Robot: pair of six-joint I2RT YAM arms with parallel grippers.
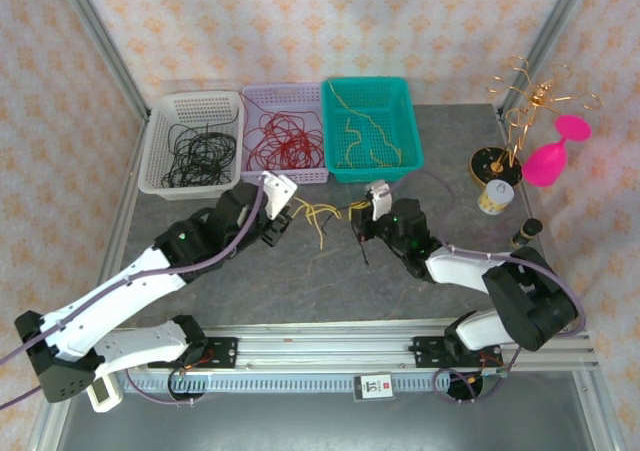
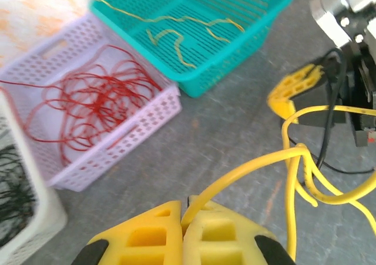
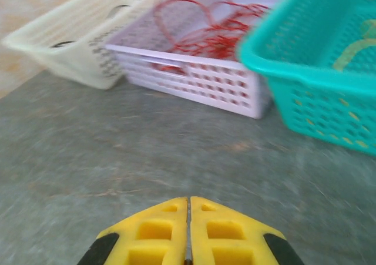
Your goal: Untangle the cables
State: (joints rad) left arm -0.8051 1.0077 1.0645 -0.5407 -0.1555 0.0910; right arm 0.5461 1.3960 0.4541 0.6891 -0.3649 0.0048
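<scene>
Grey stone-look table, boxed in by patterned wallpaper. Three baskets are lined up along the far edge, evidently as sorting bins by colour: black cables are coiled in the white basket, red ones in the lilac basket, and yellow lengths in the teal basket.

A small unsorted tangle is seen held up above the bare table just in front of the lilac and teal baskets, between the two arms. It is mostly yellow loops, with at least one black strand running through them.

Left gripper: jaws pressed together on a yellow cable, which is led up and away from the fingertips toward the knot of loops. The cable is judged to be held as an anchor, so the bundle can be drawn apart from the other side.

Right gripper: jaws fully closed, and nothing is seen between the tips in its own wrist view. From the left wrist view the black strand is seen passing close by those fingers; whether it is actually pinched cannot be settled, as that corner is cluttered.

Sorting is judged to be well along, with this last clump left to be separated and binned by colour.
</scene>
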